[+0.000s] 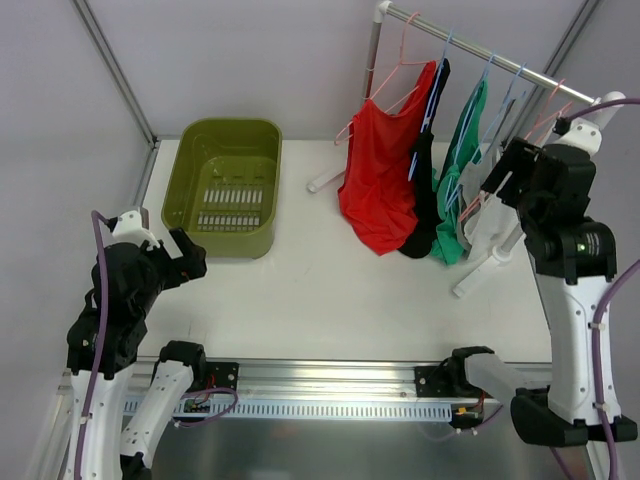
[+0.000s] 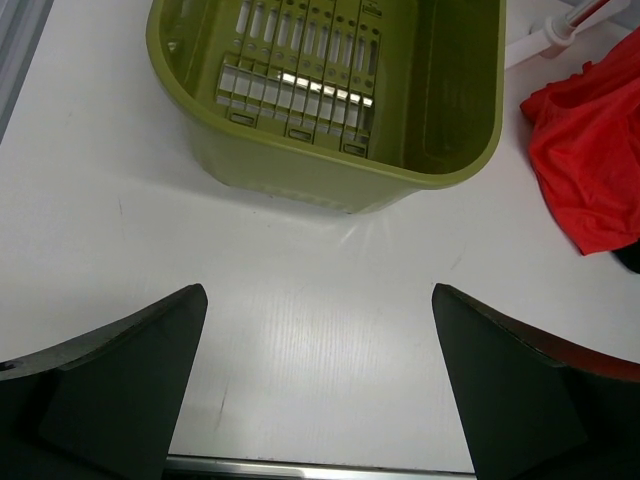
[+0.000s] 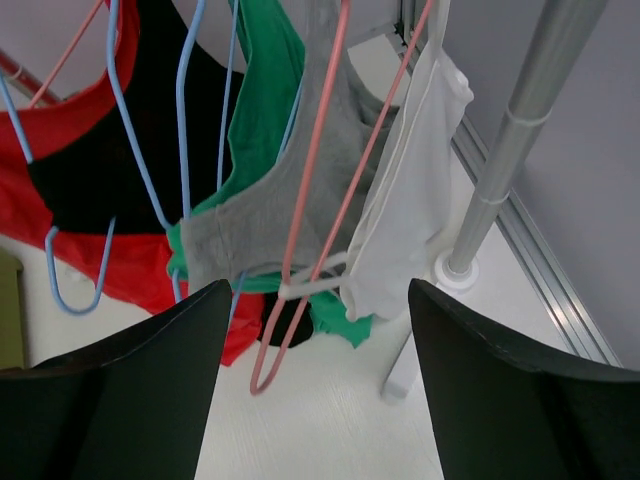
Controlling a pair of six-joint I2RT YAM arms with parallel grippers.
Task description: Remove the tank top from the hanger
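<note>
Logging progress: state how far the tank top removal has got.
Done: nothing yet; every top hangs on the rail, none in the green basket. In hand: the right gripper, open, is raised facing the grey tank top and white tank top. The left gripper hovers open over the table. Left: grasp one and pull it free.

Bare white worktop (image 1: 330,290) lies open between the olive-green plastic basket (image 1: 230,245) and the crowded silver metal clothes rail (image 1: 480,48). Ahead of the right tool (image 3: 320,290), pink wire hangers (image 3: 300,215) and the rail's grey upright post (image 3: 512,150) narrow the passage.
</note>
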